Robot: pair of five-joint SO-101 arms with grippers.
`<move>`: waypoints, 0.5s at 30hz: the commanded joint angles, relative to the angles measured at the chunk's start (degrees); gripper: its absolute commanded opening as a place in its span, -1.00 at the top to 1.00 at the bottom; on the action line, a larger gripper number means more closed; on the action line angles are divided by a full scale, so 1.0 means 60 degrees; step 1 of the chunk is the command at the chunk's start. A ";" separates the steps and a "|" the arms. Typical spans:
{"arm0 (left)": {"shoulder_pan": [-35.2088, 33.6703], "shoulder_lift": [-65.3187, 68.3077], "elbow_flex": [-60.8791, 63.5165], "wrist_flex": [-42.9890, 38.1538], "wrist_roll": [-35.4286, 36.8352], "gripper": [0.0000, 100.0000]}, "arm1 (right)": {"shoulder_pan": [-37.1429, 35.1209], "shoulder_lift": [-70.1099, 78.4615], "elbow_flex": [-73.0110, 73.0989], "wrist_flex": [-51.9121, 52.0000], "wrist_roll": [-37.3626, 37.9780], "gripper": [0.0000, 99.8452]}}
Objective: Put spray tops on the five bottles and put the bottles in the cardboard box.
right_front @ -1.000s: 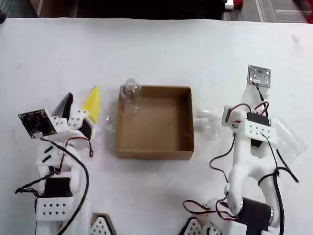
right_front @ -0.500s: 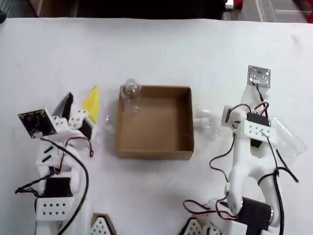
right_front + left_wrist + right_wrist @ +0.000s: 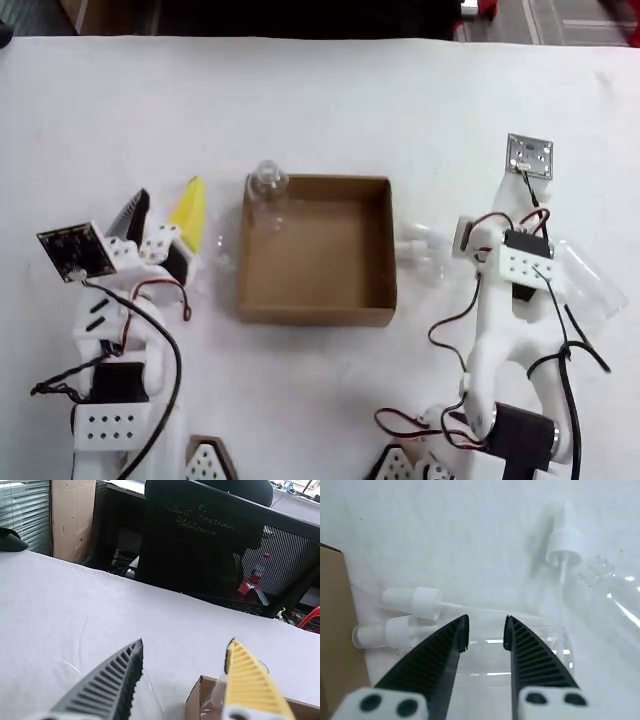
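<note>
left hand point(image 3: 185, 644) gapes wide beside the cardboard box point(image 3: 315, 313); right hand point(image 3: 486, 629) narrowly parted (over a clear bottle point(image 3: 487, 662)).

The cardboard box point(image 3: 316, 314) is mostly open from above, just a clear bottle point(image 3: 267, 192) standing at its upper-left corner. Loose spray tops point(image 3: 412, 240) clutter the gap right of it, against the right arm point(image 3: 505, 300). There's passing room along the table point(image 3: 330, 100) strip up top.

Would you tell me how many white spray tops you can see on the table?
3. First spray top and second spray top lie side by side beside the cardboard box, ahead of the right gripper; third spray top lies apart. More may be hidden.
</note>
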 commanded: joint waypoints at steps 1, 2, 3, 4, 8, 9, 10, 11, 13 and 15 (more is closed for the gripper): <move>0.0125 -0.0007 -0.0176 -0.0264 -0.0103 0.50 | 0.0022 -0.0300 0.0410 -0.0886 -0.0088 0.80; 0.0125 -0.0007 -0.0176 -0.0264 -0.0103 0.50 | 0.0022 -0.0300 0.0557 -0.1179 -0.0088 0.80; 0.0125 -0.0007 -0.0176 -0.0264 -0.0103 0.50 | 0.0022 -0.0300 0.0674 -0.1429 -0.0088 0.80; 0.0125 -0.0007 -0.0176 -0.0264 -0.0103 0.50 | 0.0022 -0.0300 0.0747 -0.1575 -0.0073 0.80; 0.0125 -0.0007 -0.0190 -0.0264 -0.0103 0.50 | 0.0081 -0.0315 0.0791 -0.1648 -0.0059 0.80; 0.0125 -0.0007 -0.0190 -0.0264 -0.0103 0.50 | 0.0081 -0.0315 0.0806 -0.1648 -0.0059 0.80; 0.0125 -0.0007 -0.0190 -0.0264 -0.0103 0.50 | 0.0095 -0.0315 0.0806 -0.1634 -0.0044 0.80; 0.0125 -0.0007 -0.0190 -0.0264 -0.0103 0.50 | 0.0095 -0.0315 0.0806 -0.1604 -0.0044 0.80; 0.0125 -0.0007 -0.0190 -0.0264 -0.0103 0.50 | 0.0081 -0.0344 0.0777 -0.1370 -0.0044 0.80; 0.0125 -0.0007 -0.0190 -0.0264 -0.0103 0.50 | 0.0037 -0.0374 0.0777 -0.1297 -0.0044 0.80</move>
